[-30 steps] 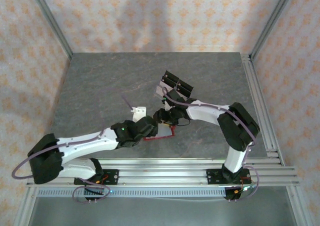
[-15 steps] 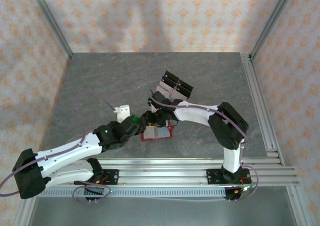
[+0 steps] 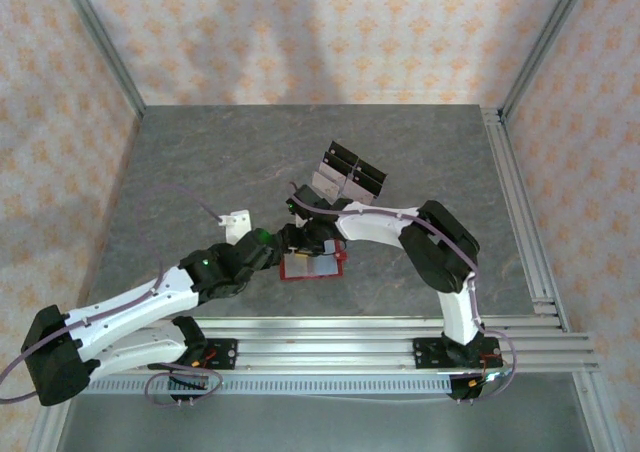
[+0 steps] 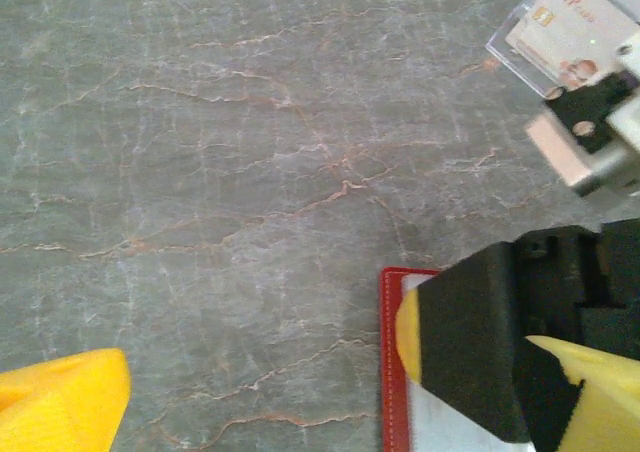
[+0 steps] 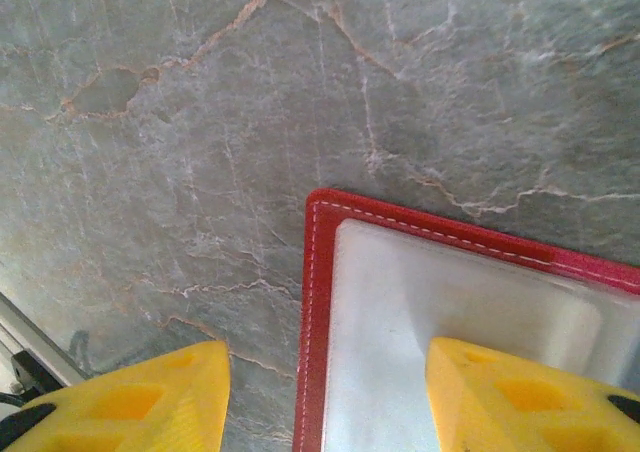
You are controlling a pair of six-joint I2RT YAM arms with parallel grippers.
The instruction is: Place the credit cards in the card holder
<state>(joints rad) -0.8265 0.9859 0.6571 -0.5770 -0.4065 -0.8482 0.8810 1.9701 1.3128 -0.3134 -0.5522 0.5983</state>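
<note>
Red card holder (image 5: 430, 227) cut off, prob. card (image 5: 440, 297) inside; L hand (image 4: 320, 372), R hand (image 5: 320, 357) open.

Robot test cell, a lab rig and not a home. My table (image 3: 200, 172) is a grey, marble-veined slab. It is boxed in by aluminium extrusion posts (image 3: 100, 42) and backdrop panels (image 3: 300, 32) printed with an orange floral pattern. My left arm base (image 3: 200, 355) and right arm base (image 3: 455, 352) are bolted to slotted aluminium rails (image 3: 330, 334) along the near edge.
</note>
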